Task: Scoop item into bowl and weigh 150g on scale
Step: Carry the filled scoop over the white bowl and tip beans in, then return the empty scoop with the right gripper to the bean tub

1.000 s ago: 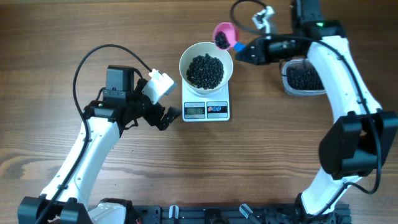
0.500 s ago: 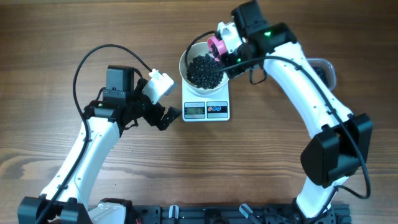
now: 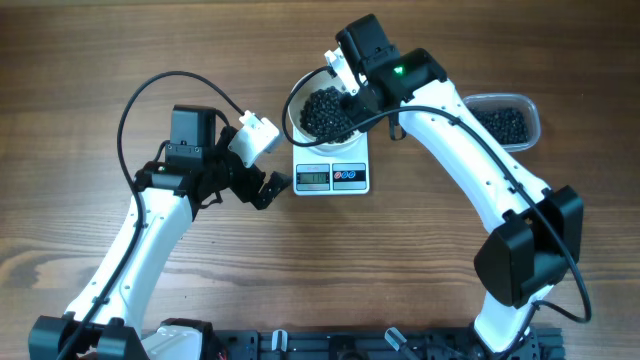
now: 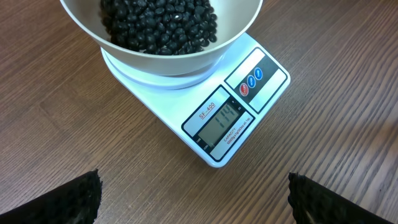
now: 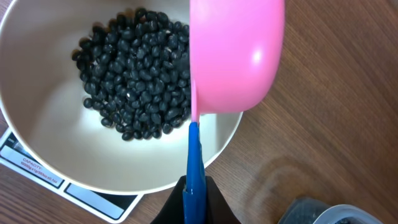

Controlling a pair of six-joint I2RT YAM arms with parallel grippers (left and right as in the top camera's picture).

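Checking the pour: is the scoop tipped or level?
Tipped: scoop shows its pink back, mouth turned sideways toward the beans in the bowl.

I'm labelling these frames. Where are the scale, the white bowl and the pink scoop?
scale (image 4: 225, 122), left wrist view, on its grey display.
white bowl (image 5: 62, 152), right wrist view, on its bare inner wall.
pink scoop (image 5: 239, 56), right wrist view, on the cup's outer side.

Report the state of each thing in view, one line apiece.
white bowl: on the scale, partly filled with beans.
black beans: piled in the bowl; more in the tub.
scale: on, display appears to read 114.
pink scoop: tipped above the bowl's edge.
clear tub: open, holding beans.
left claw: open, empty, beside the scale.
right claw: shut on the scoop's blue handle.
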